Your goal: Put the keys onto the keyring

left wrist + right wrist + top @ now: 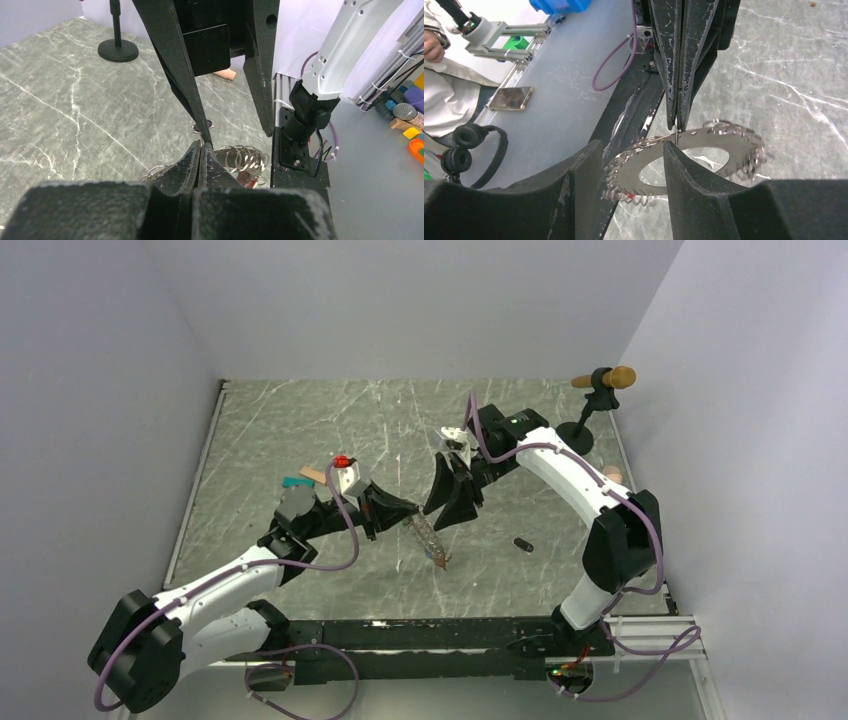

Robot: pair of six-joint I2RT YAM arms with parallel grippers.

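The keyring (431,537) is a flat shiny metal disc with a hole and many small wire rings round its rim. My left gripper (395,508) is shut on its edge and holds it above the table. In the left wrist view the gripper (202,148) is shut, with the rings (245,157) just beyond. In the right wrist view the keyring (704,145) hangs at my open right gripper (631,147), and one finger (694,190) crosses in front of it. A red bit (628,194) shows at the rim. A black key (522,543) lies on the table to the right.
Teal block (295,481) and tan block (314,474) lie behind the left wrist, with a small red thing (343,460) on the wrist. A black round-based stand (576,436) stands at the back right. White walls close the table on three sides.
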